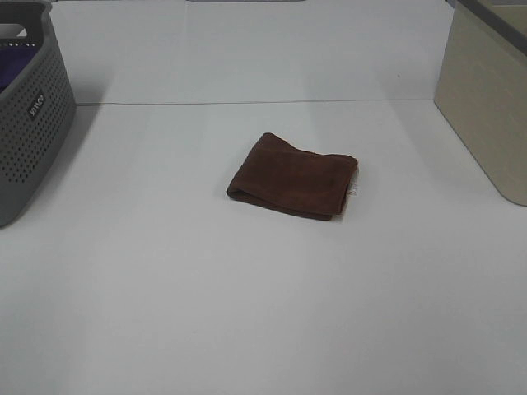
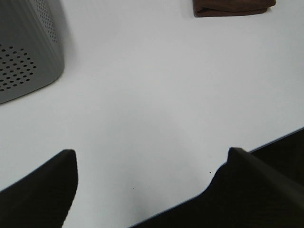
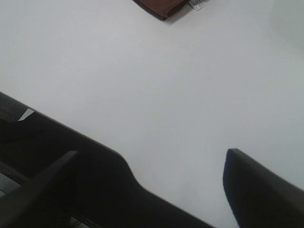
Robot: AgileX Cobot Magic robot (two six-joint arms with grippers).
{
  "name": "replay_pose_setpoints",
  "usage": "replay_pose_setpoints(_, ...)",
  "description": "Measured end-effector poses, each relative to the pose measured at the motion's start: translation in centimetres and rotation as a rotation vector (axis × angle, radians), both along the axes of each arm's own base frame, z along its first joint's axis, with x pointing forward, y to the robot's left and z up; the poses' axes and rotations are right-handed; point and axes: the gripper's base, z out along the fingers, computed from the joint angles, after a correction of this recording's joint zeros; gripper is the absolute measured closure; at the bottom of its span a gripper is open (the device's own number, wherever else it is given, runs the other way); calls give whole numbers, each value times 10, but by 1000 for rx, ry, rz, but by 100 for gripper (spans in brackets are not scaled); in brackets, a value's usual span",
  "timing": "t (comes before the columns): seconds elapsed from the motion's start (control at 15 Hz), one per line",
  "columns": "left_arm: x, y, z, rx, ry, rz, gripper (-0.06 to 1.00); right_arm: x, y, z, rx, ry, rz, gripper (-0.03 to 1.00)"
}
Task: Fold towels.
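White table [image 1: 247,313] spans the view, surface matte and evenly lit, with soft shadows. A thin seam [image 1: 247,103] crosses the far part. Grey perforated basket [image 1: 29,115] stands at the left edge, purple cloth [image 1: 10,72] inside. Beige box [image 1: 486,99] stands at the right edge.

Towel [image 1: 292,175] nappy matt terry cloth; table [image 1: 247,313] smooth, white; basket [image 1: 29,123] perforated grey plastic.

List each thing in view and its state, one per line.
Towel: folded, flat on the table, tag at its right edge.
Basket: upright, purple cloth inside.
Left pincer: open, empty, above bare table.
Right pincer: open, empty, away from the towel.
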Motion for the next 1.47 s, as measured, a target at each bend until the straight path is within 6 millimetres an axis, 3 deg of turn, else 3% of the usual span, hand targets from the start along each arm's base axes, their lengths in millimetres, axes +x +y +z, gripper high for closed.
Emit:
replay_pose_setpoints(0.47,0,0,0,0,0,0,14,0,0,0,1,0,-1,20)
replay_pose_setpoints(0.8,0,2,0,-1,-11,121,14,0,-6,0,8,-16,-215,20)
replay_pose_setpoints(1.07,-15,4,2,-13,-113,167,14,-21,-9,2,37,-164,-377,20)
replay_pose_setpoints(1.27,-24,4,2,-20,-174,167,14,-34,-9,2,58,-250,-381,20)
replay_pose_setpoints(1.47,-24,4,2,-20,-175,167,14,-35,-9,2,59,-255,-381,20)
